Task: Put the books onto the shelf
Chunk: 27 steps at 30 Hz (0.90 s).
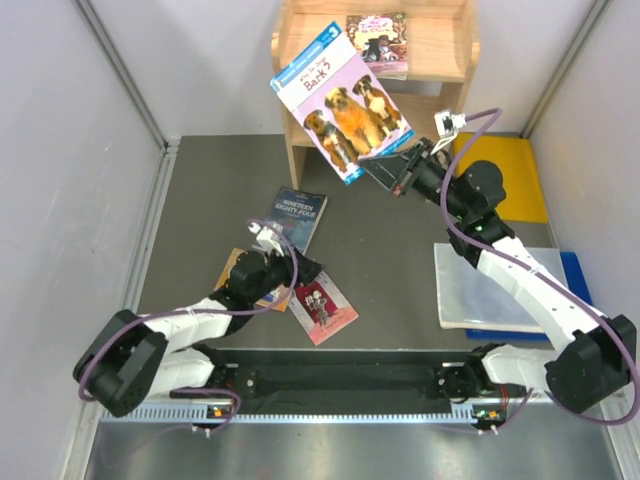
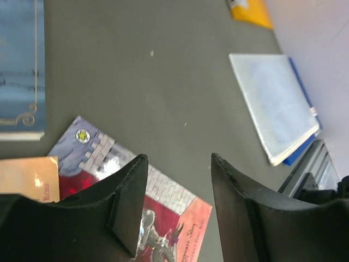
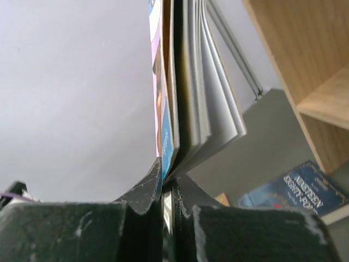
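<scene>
My right gripper (image 1: 388,162) is shut on the lower corner of the light blue dog book (image 1: 340,100), holding it up in front of the pale wood shelf (image 1: 445,55). Seen from the right wrist, the jaws (image 3: 169,172) pinch the dog book (image 3: 191,82) with its pages fanning, and the shelf (image 3: 305,65) is at right. A pink book (image 1: 377,42) lies on the top tier. On the mat lie the dark blue book (image 1: 297,217), the orange book (image 1: 235,270) and the red book (image 1: 322,307). My left gripper (image 2: 179,161) is open and empty above the red book (image 2: 163,191).
A yellow folder (image 1: 510,170) lies at the right of the shelf. A white plastic sheet (image 1: 480,285) rests on a blue board at the right. Grey walls stand on both sides of the mat. The arms' black base rail (image 1: 340,380) runs along the near edge.
</scene>
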Tool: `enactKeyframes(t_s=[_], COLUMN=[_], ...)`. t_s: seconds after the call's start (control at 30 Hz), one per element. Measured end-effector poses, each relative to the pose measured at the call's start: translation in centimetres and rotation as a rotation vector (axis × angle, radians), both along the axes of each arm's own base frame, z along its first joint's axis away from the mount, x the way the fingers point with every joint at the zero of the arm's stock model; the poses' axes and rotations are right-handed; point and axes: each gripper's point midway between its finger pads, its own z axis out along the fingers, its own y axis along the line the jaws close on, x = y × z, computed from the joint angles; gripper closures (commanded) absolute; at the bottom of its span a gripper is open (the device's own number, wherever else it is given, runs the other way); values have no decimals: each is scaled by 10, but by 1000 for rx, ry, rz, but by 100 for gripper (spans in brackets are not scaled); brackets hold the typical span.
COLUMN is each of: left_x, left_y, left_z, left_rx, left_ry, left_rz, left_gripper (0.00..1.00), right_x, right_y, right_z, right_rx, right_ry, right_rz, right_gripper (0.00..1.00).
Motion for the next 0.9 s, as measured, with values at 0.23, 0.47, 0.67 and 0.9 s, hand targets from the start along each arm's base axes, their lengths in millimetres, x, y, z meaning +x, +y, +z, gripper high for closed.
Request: enactKeyframes(t_s=[0.23, 0.47, 0.67, 0.9], left_x=[-22, -42, -44, -47], left_y=[-24, -58, -72, -76], left_z=[-52, -70, -63, -68], left_rx=[69, 118, 115, 133], left_ry=[110, 144, 110, 112], left_rz=[-87, -195, -228, -240], left_gripper=[42, 42, 42, 42], right_x=[43, 87, 126, 152], right_y=[4, -5, -11, -4], right_z=[47, 82, 89, 66], right_rx=[111, 218, 287, 303], right_ry=[15, 99, 227, 351], right_rz=[-96, -256, -375, -412], right_gripper=[100, 100, 100, 100])
